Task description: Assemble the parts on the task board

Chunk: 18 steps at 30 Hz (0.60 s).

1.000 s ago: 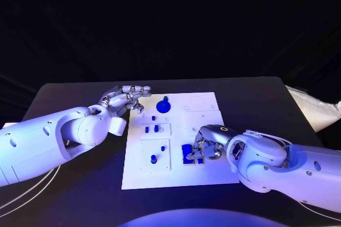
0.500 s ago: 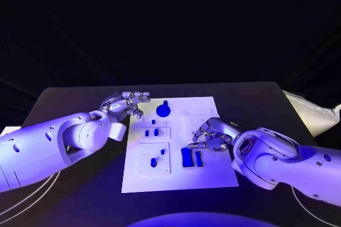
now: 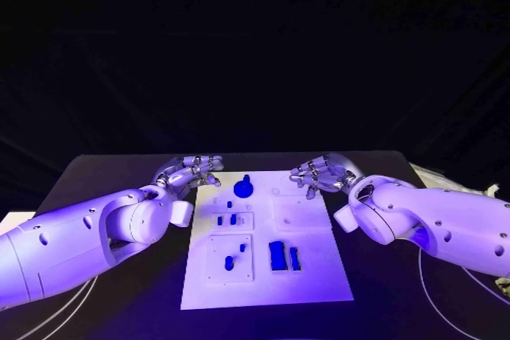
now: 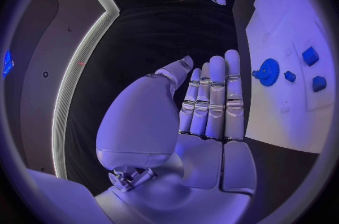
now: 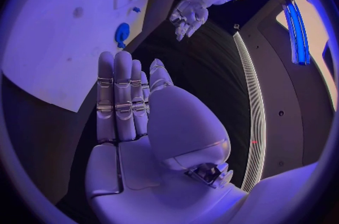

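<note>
Since 1 s ago our right hand (image 3: 319,174) has left the two blue blocks (image 3: 283,255) at the board's near right and pulled back to the far right corner of the task board (image 3: 319,281). It holds nothing, fingers straight and side by side, as the wrist view shows. Left hand (image 3: 191,170) hovers just off the far left corner, fingers likewise straight, nothing in them. Blue gear w/ knob (image 3: 245,185) sits at the far end; small pegs (image 3: 226,220) stand mid-board and nearer. We judge the parts light, rigid plastic, prob. slick and not fragile. Best pinched across flat sides, the gear by its knob. Board lies flat on the worktop (image 3: 96,170).
</note>
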Motion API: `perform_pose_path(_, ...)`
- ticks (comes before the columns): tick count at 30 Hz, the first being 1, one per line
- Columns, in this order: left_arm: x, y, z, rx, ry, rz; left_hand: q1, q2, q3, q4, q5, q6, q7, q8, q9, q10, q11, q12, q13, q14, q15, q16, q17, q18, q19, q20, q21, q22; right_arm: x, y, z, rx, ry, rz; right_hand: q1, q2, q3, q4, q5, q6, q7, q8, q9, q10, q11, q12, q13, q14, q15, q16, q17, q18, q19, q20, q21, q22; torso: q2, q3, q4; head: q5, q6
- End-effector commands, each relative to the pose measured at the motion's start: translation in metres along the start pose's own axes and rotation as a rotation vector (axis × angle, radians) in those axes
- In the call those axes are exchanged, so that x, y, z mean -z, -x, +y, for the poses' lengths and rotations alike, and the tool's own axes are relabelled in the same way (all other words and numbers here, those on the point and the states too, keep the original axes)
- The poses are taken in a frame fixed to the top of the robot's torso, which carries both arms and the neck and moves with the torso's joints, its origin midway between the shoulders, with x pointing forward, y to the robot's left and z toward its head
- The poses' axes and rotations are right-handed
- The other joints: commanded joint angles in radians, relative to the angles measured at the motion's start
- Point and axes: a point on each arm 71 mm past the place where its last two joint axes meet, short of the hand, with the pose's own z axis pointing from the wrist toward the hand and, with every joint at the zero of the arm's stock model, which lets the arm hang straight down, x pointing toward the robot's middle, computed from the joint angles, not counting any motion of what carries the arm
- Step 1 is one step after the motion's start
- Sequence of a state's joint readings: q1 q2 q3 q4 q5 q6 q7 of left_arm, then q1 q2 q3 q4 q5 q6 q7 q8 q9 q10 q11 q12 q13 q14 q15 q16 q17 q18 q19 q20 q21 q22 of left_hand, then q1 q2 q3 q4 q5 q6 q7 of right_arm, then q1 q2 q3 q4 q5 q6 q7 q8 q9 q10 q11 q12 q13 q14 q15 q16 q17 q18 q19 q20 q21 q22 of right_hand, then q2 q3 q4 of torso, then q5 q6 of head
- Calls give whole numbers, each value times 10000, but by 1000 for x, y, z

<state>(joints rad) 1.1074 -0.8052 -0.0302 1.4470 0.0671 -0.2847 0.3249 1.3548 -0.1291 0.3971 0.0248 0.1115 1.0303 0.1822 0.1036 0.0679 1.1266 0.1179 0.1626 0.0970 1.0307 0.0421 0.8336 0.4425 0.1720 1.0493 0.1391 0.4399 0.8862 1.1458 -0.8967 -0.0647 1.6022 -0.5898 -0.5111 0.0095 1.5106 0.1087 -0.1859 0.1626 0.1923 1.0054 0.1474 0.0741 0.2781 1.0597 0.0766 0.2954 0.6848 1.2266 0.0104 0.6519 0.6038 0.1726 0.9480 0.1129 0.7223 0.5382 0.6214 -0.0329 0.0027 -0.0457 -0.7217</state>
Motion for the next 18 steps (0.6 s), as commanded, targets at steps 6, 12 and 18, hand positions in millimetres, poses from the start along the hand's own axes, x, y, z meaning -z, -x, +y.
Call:
perform_pose_path(6,-12,8,1,276,-944,-1334,62,97,-188,163,-50,-419,-58,-148,-23,-649,356,-429,-342,-1280,807,-3970,-1996,-164,-2521,713,-2505,-1835,-37,13,6,-3612,1717,13,602,103,81,-318,-216,-373,381,-123,-701,-65,596,-1999,-3118,-1809,895,-3978,-2367,-93,-1334,830,-2732,-1727,-373,-14,54,54,516)
perform_pose_path(12,-16,6,5,137,-592,-1079,-3923,528,-1492,-248,-334,-3391,-625,-1036,-679,-3862,-44,-1626,-970,-3808,582,-6313,-3296,-516,-5075,396,-3657,-4745,-48,18,0,-2859,1175,-504,-4163,-241,706,-1626,-732,-3269,-160,-741,-1676,-3083,276,-2954,-5280,-4781,705,-5508,-4263,-519,-3655,492,-4787,-3357,-342,-5,52,56,580)
perform_pose_path(18,-12,2,5,-77,-720,-1310,-5791,1291,-2002,-248,-1115,-4743,-865,-1036,-679,-5321,-236,-1626,-970,-5054,392,-6815,-3575,-639,-6132,81,-4399,-5640,-44,12,1,-3169,1269,-824,-6321,-367,967,-1626,-977,-4610,-410,-741,-1928,-4536,66,-2954,-5693,-6215,-104,-5775,-4688,-653,-4755,191,-5330,-3805,-509,124,21,212,827)
